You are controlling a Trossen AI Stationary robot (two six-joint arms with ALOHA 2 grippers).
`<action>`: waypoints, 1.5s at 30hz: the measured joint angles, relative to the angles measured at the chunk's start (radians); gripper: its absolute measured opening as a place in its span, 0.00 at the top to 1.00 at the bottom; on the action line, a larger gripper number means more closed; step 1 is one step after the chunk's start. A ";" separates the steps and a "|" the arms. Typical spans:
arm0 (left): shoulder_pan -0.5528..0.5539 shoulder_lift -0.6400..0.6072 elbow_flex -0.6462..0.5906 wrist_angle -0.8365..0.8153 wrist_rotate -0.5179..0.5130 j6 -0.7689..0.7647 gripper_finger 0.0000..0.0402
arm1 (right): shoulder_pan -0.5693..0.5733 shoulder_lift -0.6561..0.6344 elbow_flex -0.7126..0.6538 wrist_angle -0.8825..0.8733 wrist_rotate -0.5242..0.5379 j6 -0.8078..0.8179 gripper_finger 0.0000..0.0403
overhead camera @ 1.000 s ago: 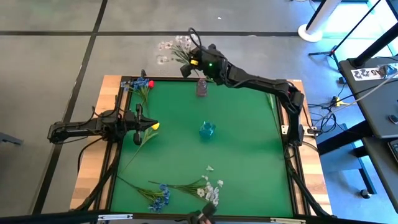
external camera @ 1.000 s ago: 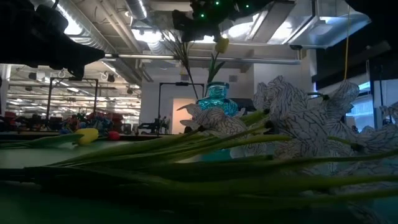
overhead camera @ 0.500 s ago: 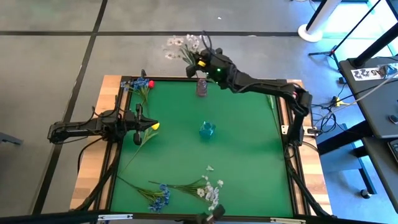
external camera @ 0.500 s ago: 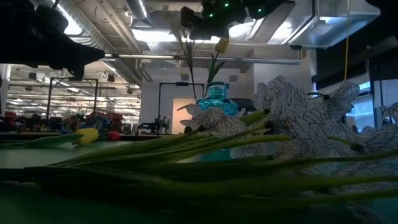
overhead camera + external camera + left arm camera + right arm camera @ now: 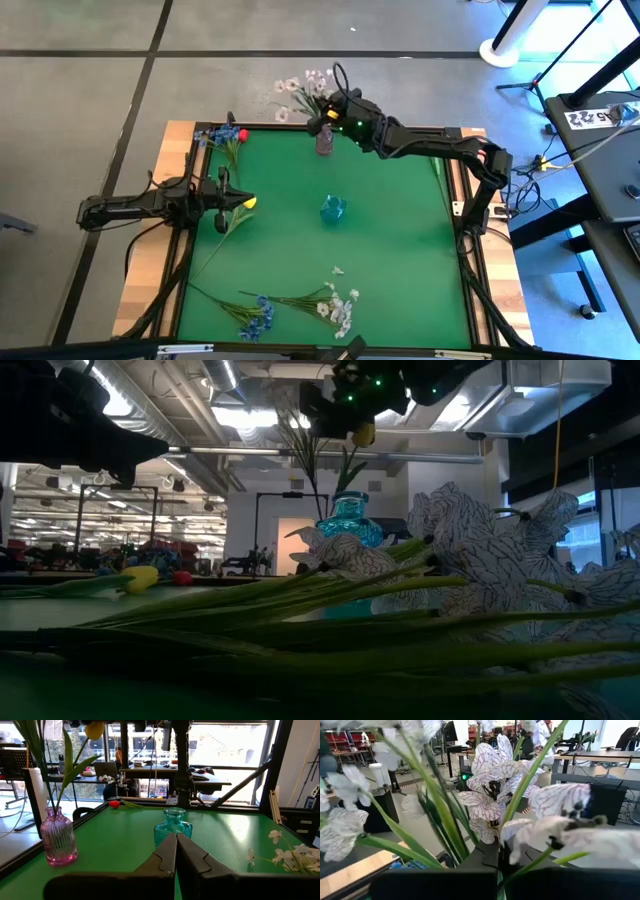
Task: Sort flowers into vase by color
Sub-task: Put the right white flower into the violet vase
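My right gripper [image 5: 320,112] hangs level over the table's far edge, just above the pink vase [image 5: 324,141], shut on a white flower spray [image 5: 300,86]. The blossoms [image 5: 492,795] stand out past the fingers, beyond the table. A yellow flower [image 5: 95,729] stands in the pink vase [image 5: 58,836]. The blue vase [image 5: 333,209] stands mid-table, without flowers. My left gripper [image 5: 176,839] waits shut at the left edge. Yellow [image 5: 247,203], red [image 5: 242,134], blue [image 5: 256,316] and white [image 5: 338,306] flowers lie on the mat. My right gripper pinches the white spray's green stems [image 5: 496,854] between its two fingers, coming level from the table's right. The blossoms fan out ahead of the fingers. A leafy stalk [image 5: 36,755] hangs down to the pink vase's mouth; whether its end is inside I cannot tell.
The green mat [image 5: 400,250] has a raised black frame round it. Loose flowers lie at the far left corner and along the near edge. The low view is half blocked by white flowers [image 5: 480,560] lying close to the camera.
My right gripper has carried the white spray toward the table's right edge and a little down, ending above the pink vase. The blossoms have swung along with it, and the hanging stalk has shifted toward the vase.
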 joint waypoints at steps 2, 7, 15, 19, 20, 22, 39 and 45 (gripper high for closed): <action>0.000 0.000 0.000 0.000 0.000 0.000 1.00 | 0.000 0.000 -0.005 -0.012 0.000 -0.001 1.00; 0.000 0.000 0.000 0.000 0.000 0.000 1.00 | 0.000 0.000 -0.005 -0.119 0.000 -0.030 0.97; 0.000 0.000 0.000 0.000 0.000 0.000 1.00 | 0.000 0.000 -0.003 -0.285 -0.005 -0.050 0.82; 0.000 0.000 0.000 0.000 0.000 0.000 1.00 | 0.000 0.000 0.060 -0.465 -0.033 -0.032 0.70; 0.000 0.000 0.000 0.000 0.000 0.000 1.00 | 0.000 0.000 0.084 -0.517 -0.043 -0.019 0.66; 0.000 0.000 0.000 0.000 0.000 0.000 1.00 | 0.000 0.000 0.138 -0.651 -0.074 0.033 0.60; 0.000 0.000 0.000 0.000 0.000 0.000 1.00 | 0.116 -0.002 0.449 -1.091 -0.169 0.131 0.45; 0.000 0.000 0.000 0.000 0.000 0.000 1.00 | 0.119 0.010 0.451 -1.033 -0.068 0.066 0.45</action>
